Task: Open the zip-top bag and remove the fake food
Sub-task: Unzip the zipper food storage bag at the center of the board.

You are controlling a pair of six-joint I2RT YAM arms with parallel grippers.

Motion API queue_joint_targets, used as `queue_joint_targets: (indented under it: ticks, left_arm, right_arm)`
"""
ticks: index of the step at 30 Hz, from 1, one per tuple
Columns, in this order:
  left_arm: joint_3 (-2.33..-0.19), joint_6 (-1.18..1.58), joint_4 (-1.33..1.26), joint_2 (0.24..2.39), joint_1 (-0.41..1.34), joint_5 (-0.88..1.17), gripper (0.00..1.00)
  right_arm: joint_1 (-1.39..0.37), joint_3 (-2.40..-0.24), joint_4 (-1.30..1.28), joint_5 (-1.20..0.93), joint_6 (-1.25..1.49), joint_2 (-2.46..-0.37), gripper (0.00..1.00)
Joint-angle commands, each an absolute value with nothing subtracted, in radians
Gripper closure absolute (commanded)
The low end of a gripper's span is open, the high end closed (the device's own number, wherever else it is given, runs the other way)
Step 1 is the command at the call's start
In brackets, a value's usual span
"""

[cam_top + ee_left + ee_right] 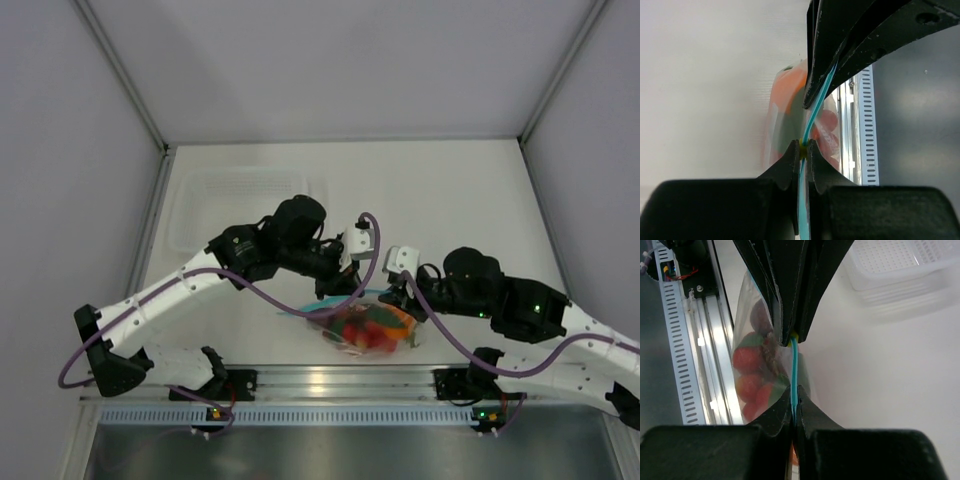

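Gripping: we see both pincers clamped on the teal zip strip (816, 116) of the zip-top bag (340, 342), tips facing each other along it.
Left gripper (801, 146): jaws pressed together on the strip, which runs on from them into the other gripper.
Right gripper (794, 390): jaws pinched tight on the same strip, just beside the left one's tips.
Left arm (180, 290): we read it as reaching from its base diagonally to mid-table, elbow bent, wrist turned down toward the bag.
Right arm (540, 310): comes in low from the right, wrist pointing left at the strip.
Bag position: near-centre of the table (450, 190), body sagging toward the aluminium rail (330, 380), strip edge uppermost between the grippers.
Fake food (747, 360): inside the bag; we make out red round pieces, something orange, a bit of green and a dark piece.
Surface: white tabletop; clear rigid tray (240, 205) at far left, well apart from the bag.
Room: plain pale walls (350, 60) on three sides.
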State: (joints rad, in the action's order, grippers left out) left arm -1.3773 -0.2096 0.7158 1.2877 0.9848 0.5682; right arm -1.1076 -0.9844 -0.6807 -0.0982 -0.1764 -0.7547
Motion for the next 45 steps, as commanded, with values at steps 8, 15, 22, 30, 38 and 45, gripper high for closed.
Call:
queue_joint_targets:
  ticks: [8,15,22,30,38,45]
  left_arm:
    - [-1.451,-0.328,0.831,1.287,0.983,0.537,1.0]
    - [-1.411,-0.38,0.831,1.259,0.977,0.499,1.0]
    - [-1.368,-0.417,0.83,1.259,0.956,0.486,1.0]
    - [-1.284,-0.457,0.827,1.2,0.914,0.483,1.0]
    - [-1.198,-0.448,0.778,1.134,0.914,0.427,1.0]
    - [-1.184,-0.426,0.77,1.124,0.914,0.376,1.0]
  right_arm:
    - [-1.104,-1.129,-0.787,-0.028,-0.198,-0.66,1.0]
    - [-1.104,-1.184,-0.88,-0.009,-0.186,-0.608,1.0]
    - [-1.104,-1.258,-0.992,-0.006,-0.179,-0.574,1.0]
    - [-1.104,-1.301,-1.065,0.032,-0.176,-0.512,1.0]
    - [-1.104,-1.313,-1.088,0.011,-0.169,-0.489,1.0]
    - [-1.104,-1.289,-1.052,0.005,-0.17,-0.506,1.0]
